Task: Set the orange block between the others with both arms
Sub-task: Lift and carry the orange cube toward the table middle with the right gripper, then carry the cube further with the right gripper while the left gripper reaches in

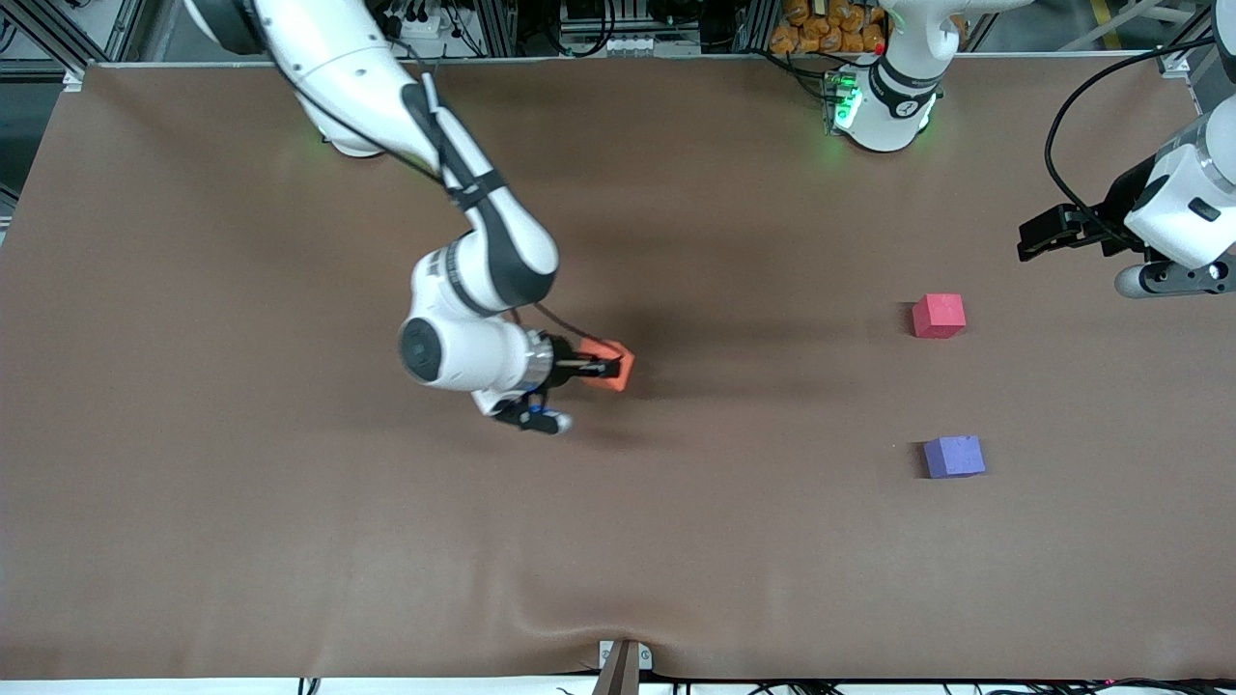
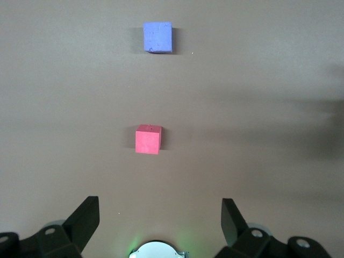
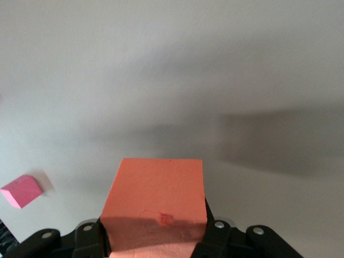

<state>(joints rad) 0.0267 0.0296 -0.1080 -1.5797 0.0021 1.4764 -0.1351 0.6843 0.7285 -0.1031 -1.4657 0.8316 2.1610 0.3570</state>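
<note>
My right gripper (image 1: 603, 366) is shut on the orange block (image 1: 619, 371) over the middle of the table. In the right wrist view the orange block (image 3: 156, 188) fills the space between the black fingers (image 3: 90, 239). The pinkish-red cube (image 1: 939, 316) and the purple-blue cube (image 1: 954, 457) rest on the table toward the left arm's end, the purple-blue one nearer the front camera, with a bare gap between them. My left gripper (image 1: 1035, 236) waits open and empty, up beside the pinkish-red cube (image 2: 148, 140); its wrist view also shows the purple-blue cube (image 2: 158, 37).
A brown mat (image 1: 290, 531) covers the whole table. The left arm's green-lit base (image 1: 884, 106) stands at the table's back edge. A small clamp (image 1: 623, 666) sits on the front edge. The pinkish-red cube (image 3: 21, 191) shows in the right wrist view.
</note>
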